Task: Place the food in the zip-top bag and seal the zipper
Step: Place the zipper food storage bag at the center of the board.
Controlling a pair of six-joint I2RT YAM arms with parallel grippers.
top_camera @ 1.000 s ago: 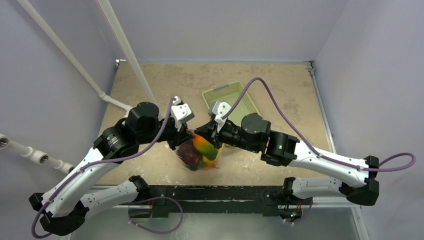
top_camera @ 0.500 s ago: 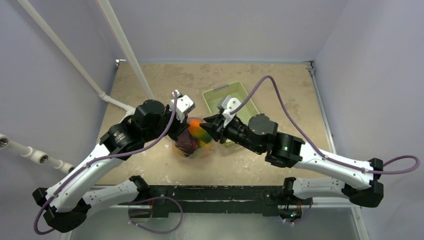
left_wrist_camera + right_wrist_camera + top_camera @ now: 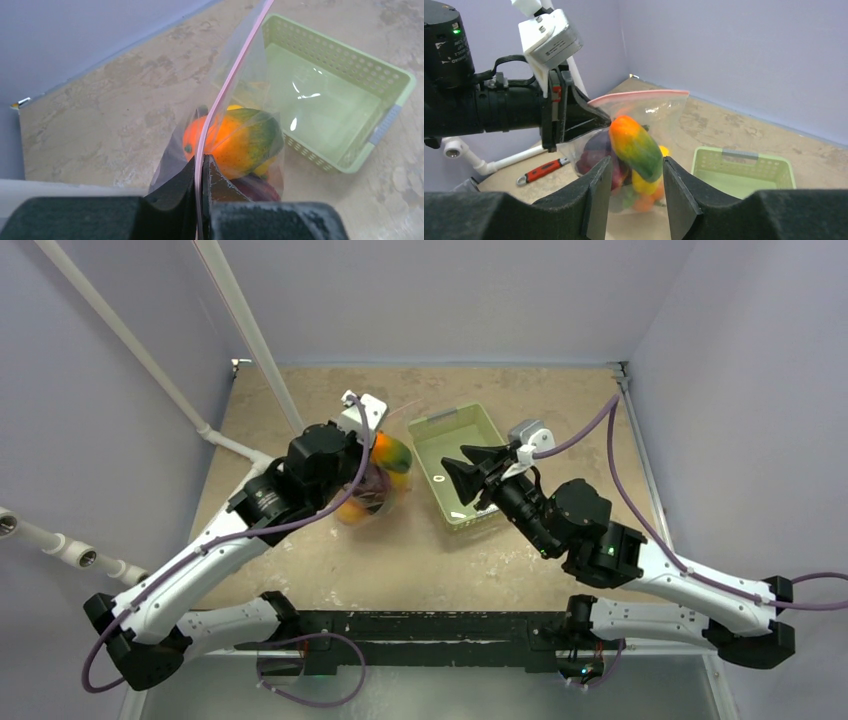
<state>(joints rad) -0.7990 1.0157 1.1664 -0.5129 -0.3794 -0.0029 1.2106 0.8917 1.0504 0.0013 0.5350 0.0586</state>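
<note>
The clear zip-top bag (image 3: 372,485) hangs in the air from my left gripper (image 3: 368,455), which is shut on its pink zipper strip (image 3: 226,79). The jaws (image 3: 201,167) pinch the strip near one end. Food is inside: an orange-and-green fruit (image 3: 240,145) on top, a dark purple one (image 3: 256,187) below, and yellow and orange pieces (image 3: 644,192). The strip looks closed along the top in the right wrist view (image 3: 639,95). No slider tab shows. My right gripper (image 3: 453,470) is open and empty, apart from the bag and facing it (image 3: 637,172).
The pale green basket (image 3: 430,435) stands on the table to the right of the bag, under my right gripper; it looks empty (image 3: 395,95). A red-handled tool (image 3: 544,170) lies on the table beyond the bag. White pipes (image 3: 240,330) run along the left wall.
My left gripper has carried the bag toward the far side. My right gripper has drawn away from the bag to the right, over the basket.
</note>
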